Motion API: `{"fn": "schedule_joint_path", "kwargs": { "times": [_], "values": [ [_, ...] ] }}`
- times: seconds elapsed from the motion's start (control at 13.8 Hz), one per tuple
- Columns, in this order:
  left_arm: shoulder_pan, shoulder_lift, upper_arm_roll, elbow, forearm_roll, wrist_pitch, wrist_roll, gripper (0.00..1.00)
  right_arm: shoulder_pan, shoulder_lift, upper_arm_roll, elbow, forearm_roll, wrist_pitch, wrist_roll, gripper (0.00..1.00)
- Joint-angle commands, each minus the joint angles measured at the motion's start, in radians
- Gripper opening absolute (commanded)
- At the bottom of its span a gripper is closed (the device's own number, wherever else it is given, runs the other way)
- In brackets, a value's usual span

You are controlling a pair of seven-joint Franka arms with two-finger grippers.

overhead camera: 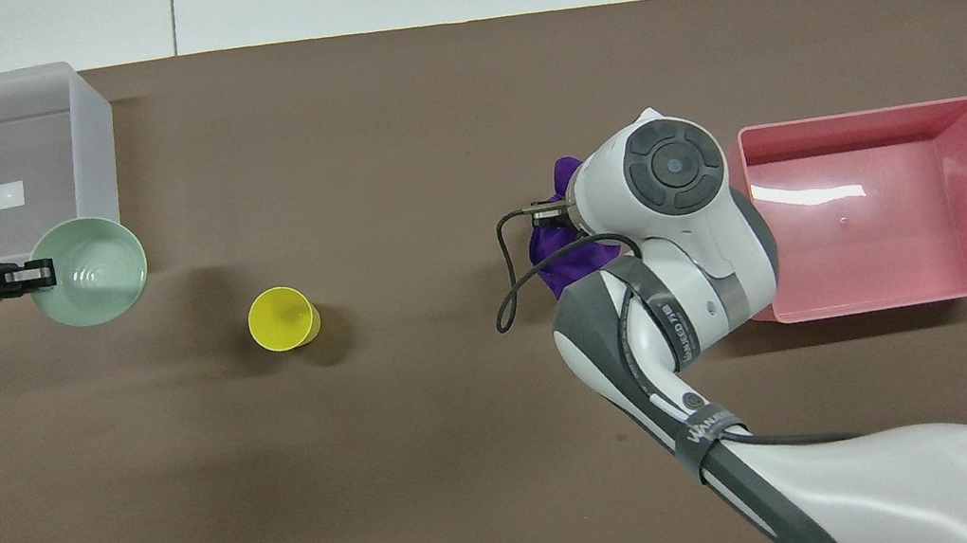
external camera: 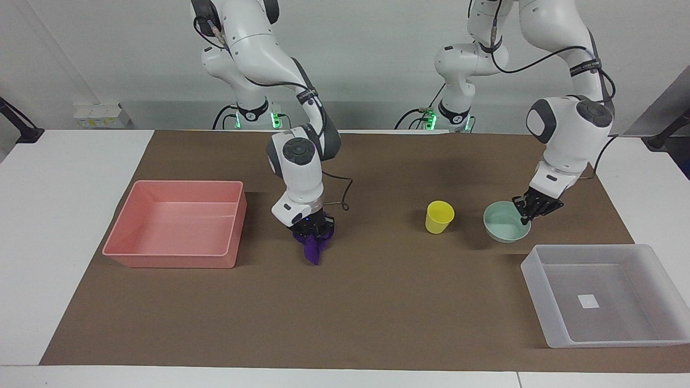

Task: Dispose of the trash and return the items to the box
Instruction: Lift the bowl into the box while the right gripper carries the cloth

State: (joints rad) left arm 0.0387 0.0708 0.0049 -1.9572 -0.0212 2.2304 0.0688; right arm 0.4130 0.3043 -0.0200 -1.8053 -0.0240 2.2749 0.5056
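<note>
My right gripper (external camera: 313, 228) is shut on the purple cloth wad (external camera: 314, 249), which hangs from it just above the mat beside the pink tray; in the overhead view the cloth (overhead camera: 566, 257) shows partly under the hand. My left gripper (external camera: 531, 211) is shut on the rim of the mint-green bowl (external camera: 504, 229) and holds it a little above the mat, by the box's corner (overhead camera: 97, 147); the overhead view shows the bowl (overhead camera: 91, 273) and the gripper (overhead camera: 32, 275). The yellow cup (external camera: 439, 216) stands upright on the mat beside the bowl; it also shows in the overhead view (overhead camera: 284, 319).
The translucent box (external camera: 535, 272) with a white sticker sits at the left arm's end of the table, holding nothing. The pink tray (external camera: 168, 260) sits at the right arm's end, also holding nothing. A brown mat (external camera: 377, 312) covers the table.
</note>
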Motion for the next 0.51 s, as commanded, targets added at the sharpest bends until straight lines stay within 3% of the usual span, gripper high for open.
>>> {"fn": "schedule_joint_path", "kwargs": {
  "times": [0.0, 0.22, 0.43],
  "values": [
    [0.033, 0.108, -0.006, 0.171, -0.005, -0.064, 0.019, 0.00, -0.055, -0.095, -0.001, -0.002, 0.004, -0.061, 0.007, 0.00],
    [0.067, 0.211, -0.006, 0.337, -0.003, -0.106, 0.028, 0.00, -0.117, -0.161, -0.003, 0.000, -0.011, -0.113, -0.010, 0.00],
    [0.105, 0.387, -0.014, 0.591, -0.005, -0.192, 0.029, 0.00, -0.239, -0.194, 0.000, -0.009, -0.010, -0.150, -0.174, 0.00]
  ]
}}
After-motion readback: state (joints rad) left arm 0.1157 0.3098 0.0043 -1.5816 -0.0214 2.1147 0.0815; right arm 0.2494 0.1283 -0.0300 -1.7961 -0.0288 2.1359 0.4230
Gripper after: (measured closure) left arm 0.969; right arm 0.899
